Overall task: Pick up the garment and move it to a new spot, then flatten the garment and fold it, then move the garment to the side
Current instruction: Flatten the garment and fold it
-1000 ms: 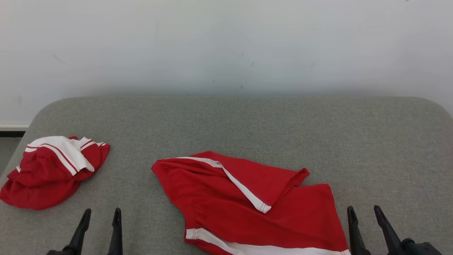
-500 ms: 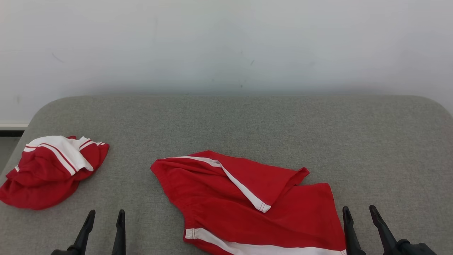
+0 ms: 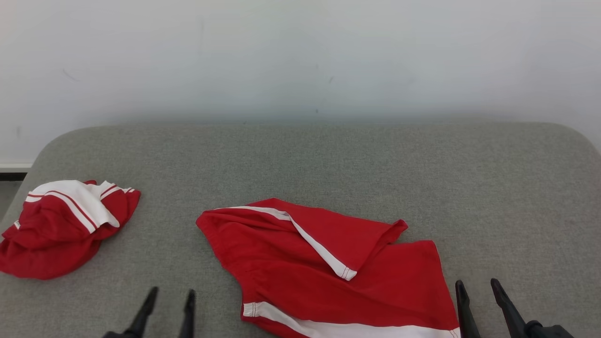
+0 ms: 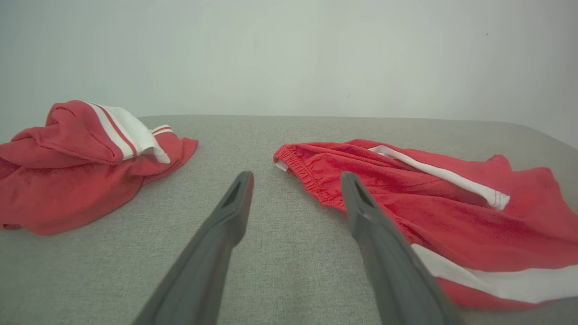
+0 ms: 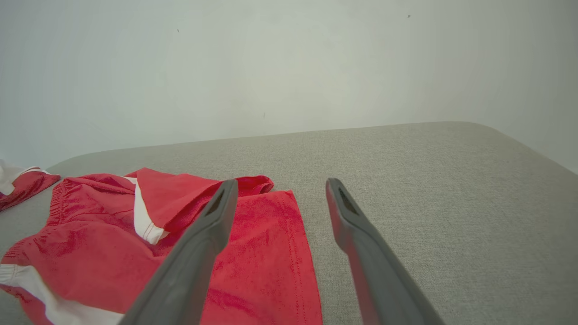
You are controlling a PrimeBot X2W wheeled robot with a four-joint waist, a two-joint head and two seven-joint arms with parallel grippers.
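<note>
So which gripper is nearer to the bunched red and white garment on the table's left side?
Left. The left gripper is just right of the bunched garment; the right gripper lies beyond the spread garment.

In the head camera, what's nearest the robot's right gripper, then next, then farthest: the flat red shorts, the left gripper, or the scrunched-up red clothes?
1. Flat red shorts, right beside the right gripper.
2. Left gripper, past the shorts, lower left.
3. Scrunched-up red clothes, far left.
</note>
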